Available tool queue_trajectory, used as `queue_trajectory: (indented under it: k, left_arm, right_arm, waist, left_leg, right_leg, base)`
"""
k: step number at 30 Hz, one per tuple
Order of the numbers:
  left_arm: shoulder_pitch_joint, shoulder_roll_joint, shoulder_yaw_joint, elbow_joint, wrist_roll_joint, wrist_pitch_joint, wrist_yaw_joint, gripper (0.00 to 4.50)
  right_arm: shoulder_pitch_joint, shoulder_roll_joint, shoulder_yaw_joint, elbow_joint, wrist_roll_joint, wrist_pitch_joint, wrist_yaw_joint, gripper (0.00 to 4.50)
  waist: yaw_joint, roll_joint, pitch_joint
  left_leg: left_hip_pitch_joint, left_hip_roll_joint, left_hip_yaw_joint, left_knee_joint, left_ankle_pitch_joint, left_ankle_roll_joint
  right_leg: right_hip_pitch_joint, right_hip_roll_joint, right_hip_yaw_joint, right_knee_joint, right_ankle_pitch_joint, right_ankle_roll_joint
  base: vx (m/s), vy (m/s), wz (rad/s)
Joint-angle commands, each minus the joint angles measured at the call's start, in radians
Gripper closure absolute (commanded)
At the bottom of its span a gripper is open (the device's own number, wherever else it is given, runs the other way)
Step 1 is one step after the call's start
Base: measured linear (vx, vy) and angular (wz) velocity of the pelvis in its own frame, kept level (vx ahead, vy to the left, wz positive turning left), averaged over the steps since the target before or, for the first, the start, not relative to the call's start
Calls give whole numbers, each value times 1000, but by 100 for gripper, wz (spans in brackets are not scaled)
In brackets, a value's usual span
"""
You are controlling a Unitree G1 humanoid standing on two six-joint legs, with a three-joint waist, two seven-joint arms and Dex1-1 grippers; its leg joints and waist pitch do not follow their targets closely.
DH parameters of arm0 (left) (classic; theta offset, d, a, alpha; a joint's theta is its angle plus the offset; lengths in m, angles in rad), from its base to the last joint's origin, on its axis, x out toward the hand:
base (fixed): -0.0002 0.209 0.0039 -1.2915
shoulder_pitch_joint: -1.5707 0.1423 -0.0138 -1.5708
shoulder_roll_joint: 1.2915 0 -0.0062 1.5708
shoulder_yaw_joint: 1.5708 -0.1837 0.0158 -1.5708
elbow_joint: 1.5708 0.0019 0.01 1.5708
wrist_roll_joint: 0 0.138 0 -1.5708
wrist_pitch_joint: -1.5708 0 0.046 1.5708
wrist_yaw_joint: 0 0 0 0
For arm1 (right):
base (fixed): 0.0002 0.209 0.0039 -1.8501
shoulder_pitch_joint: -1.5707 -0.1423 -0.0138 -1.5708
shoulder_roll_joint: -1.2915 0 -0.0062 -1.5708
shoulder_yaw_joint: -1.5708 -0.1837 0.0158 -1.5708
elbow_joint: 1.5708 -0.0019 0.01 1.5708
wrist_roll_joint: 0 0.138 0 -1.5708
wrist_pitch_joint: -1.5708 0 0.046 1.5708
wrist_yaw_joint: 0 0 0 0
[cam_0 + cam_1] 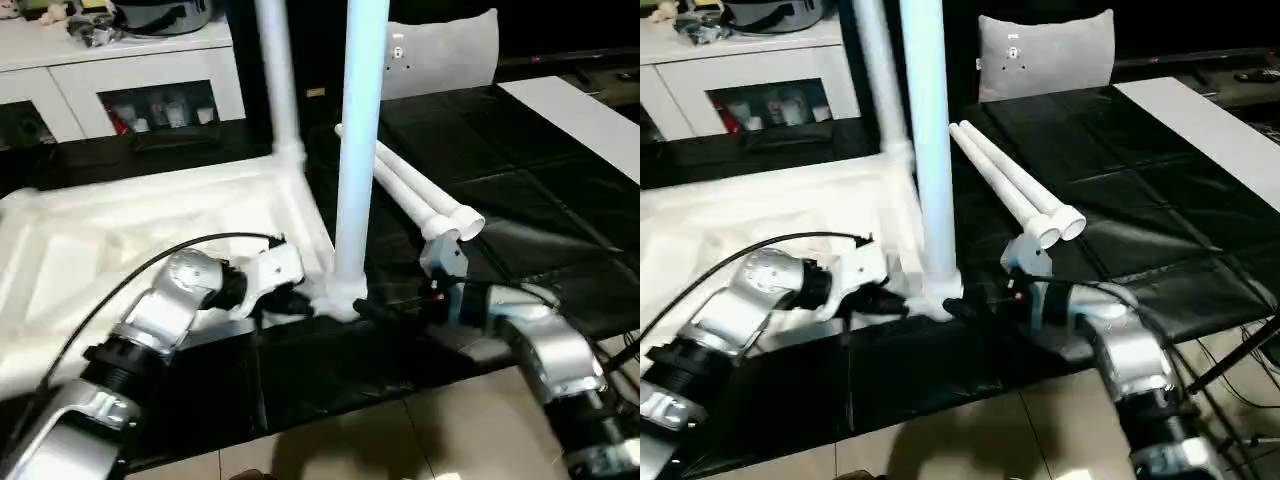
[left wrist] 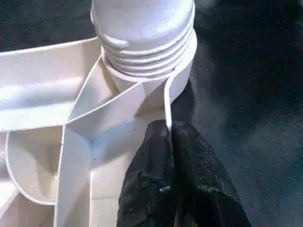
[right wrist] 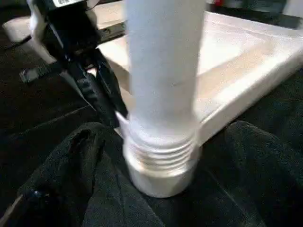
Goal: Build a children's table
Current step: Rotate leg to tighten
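Observation:
The children's table's white tabletop (image 1: pixel 120 240) lies upside down on a black mat. Two white legs stand upright in its corner sockets: a near one (image 1: pixel 358 150) and a far one (image 1: pixel 278 80). Two more legs (image 1: pixel 420 190) lie loose on the mat to the right. My left gripper (image 2: pixel 169 130) is shut on the thin rim wall beside the near corner socket (image 2: pixel 142 66). My right gripper (image 3: pixel 165 156) stands open, with one black finger (image 3: pixel 85 156) on each side of the near leg's threaded base (image 3: pixel 161 151), apart from it.
A white cabinet with glass doors (image 1: pixel 120 90) stands at the back left. A grey-white cushion-like panel (image 1: pixel 445 50) leans at the back. A white board (image 1: pixel 590 110) lies at the far right. The mat's front edge is above the tile floor (image 1: pixel 400 440).

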Motion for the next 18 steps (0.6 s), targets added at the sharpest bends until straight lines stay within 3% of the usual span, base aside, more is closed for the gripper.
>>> queue_trajectory:
  k: [1,2,4,5,7,8,9,12,18]
  left_arm:
    - [-16,14,-68,14,26,-51,-72,450]
    - [-22,25,-79,28,34,-81,-89,450]
    - [-27,28,-84,35,38,-92,-96,450]
    - [-30,31,-86,40,40,-104,-104,450]
    - [-35,38,-94,47,47,-124,-114,450]
    - [-37,40,-96,49,48,-132,-120,450]
    - [-38,41,-97,49,49,-136,-124,450]
    - [-39,44,-102,43,47,-149,-141,450]
    - [-41,47,-112,47,43,-174,-157,450]
  right_arm:
    - [-27,-13,34,27,-24,-24,54,6]
    - [-44,-18,55,50,-37,-44,86,6]
    - [-54,-18,69,63,-39,-48,111,6]
    - [-63,-16,80,75,-44,-57,125,6]
    - [-79,-14,104,97,-66,-86,143,6]
    - [-87,-7,110,107,-69,-88,150,6]
    - [-94,-1,111,114,-69,-88,153,42]
    - [-120,17,117,148,-66,-100,154,49]
    - [-158,44,119,209,-63,-124,172,112]
  waist:
    - [-2,1,-66]
    - [1,-4,-66]
    - [5,-4,-68]
    - [6,-10,-67]
    - [9,-6,-69]
    - [7,-12,-69]
    - [8,-11,-69]
    - [9,-11,-69]
    - [12,-11,-71]
  left_leg:
    - [21,41,-12,-69,-252,47]
    - [23,42,-11,-68,-251,46]
    - [23,42,-10,-67,-241,45]
    - [22,43,-10,-67,-232,48]
    - [20,43,-11,-66,-218,51]
    - [20,43,-10,-66,-217,52]
    - [19,41,-10,-65,-210,56]
    - [20,43,-9,-64,-208,57]
    - [22,44,-8,-64,-201,56]
  right_leg:
    - [40,-54,43,-73,-143,-253]
    - [39,-56,45,-73,-154,-252]
    - [40,-56,45,-71,-150,-253]
    - [41,-56,46,-72,-139,-254]
    - [41,-56,44,-67,-129,-257]
    - [41,-56,44,-66,-125,-258]
    - [42,-56,44,-66,-128,-260]
    - [41,-58,44,-66,-141,-260]
    - [39,-55,44,-61,-113,-266]
  base:
    - [0,0,0]
    - [0,0,0]
    - [0,0,0]
    - [0,0,0]
    - [0,0,0]
    - [0,0,0]
    - [0,0,0]
    - [0,0,0]
    - [0,0,0]
